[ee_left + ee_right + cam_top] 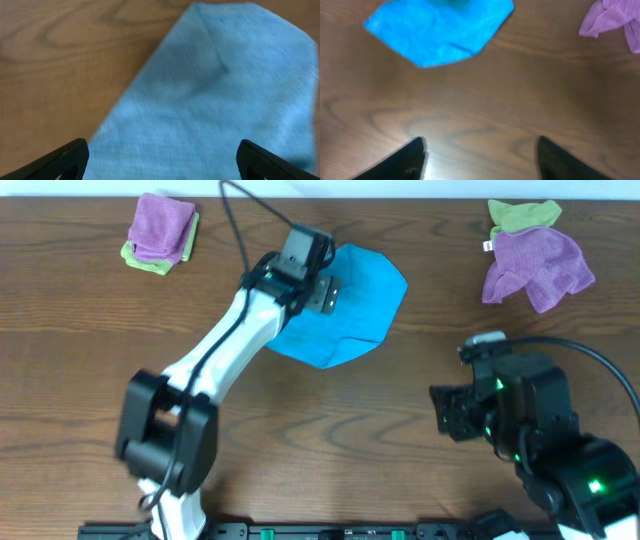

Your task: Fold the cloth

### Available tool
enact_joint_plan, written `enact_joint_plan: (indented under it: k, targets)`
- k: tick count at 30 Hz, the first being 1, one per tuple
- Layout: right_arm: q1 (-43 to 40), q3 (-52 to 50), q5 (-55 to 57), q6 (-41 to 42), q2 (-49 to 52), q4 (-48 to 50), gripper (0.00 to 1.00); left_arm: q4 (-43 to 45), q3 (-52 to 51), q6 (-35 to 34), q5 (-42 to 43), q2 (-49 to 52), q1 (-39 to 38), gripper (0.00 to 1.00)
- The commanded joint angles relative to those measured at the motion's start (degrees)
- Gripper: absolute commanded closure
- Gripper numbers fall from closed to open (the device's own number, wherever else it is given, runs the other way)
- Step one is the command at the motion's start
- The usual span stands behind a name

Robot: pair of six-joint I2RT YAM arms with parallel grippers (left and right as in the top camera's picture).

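Blue cloth [365,295] is lying mid-table, left arm [225,345] covering its near-left edge. Left gripper [162,155] is hovering over it, jaws spread wide and empty. Right gripper [480,155] is hanging over the bare wooden table [80,330], jaws apart and empty. A purple-and-green pile is sitting at back left [160,232], another at back right [535,255].

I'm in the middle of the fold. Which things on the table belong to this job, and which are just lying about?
For the job:
- blue cloth, lying under the left gripper

Lying about:
- purple-and-green cloth pile, back left
- purple and green cloths, back right
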Motion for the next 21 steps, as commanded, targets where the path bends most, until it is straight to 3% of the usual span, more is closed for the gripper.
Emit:
enact_joint_plan:
  k: [1, 5, 11, 14, 21]
  targets:
    - [-0.59, 0.04, 0.63, 0.17, 3.82, 2.56, 0.57, -0.17, 5.40, 2.05, -3.67, 5.42, 0.76, 0.05]
    - [-0.59, 0.04, 0.63, 0.20, 11.02, 5.79, 0.85, 0.20, 7.65, 2.01, -2.43, 10.32, 2.03, 0.05]
    - [-0.90, 0.04, 0.61, 0.20, 15.28, 8.44, 0.77, 0.57, 7.65, 3.82, -1.64, 11.50, 1.27, 0.05]
    - [-2.12, 0.07, 0.61, 0.20, 14.88, 8.37, 0.69, 0.28, 7.63, 3.82, -0.17, 11.56, 0.59, 0.04]
    - [-5.53, 0.07, 0.57, 0.17, 12.09, 5.70, 0.63, 3.28, 7.63, 7.32, 6.34, 11.96, -0.07, 0.02]
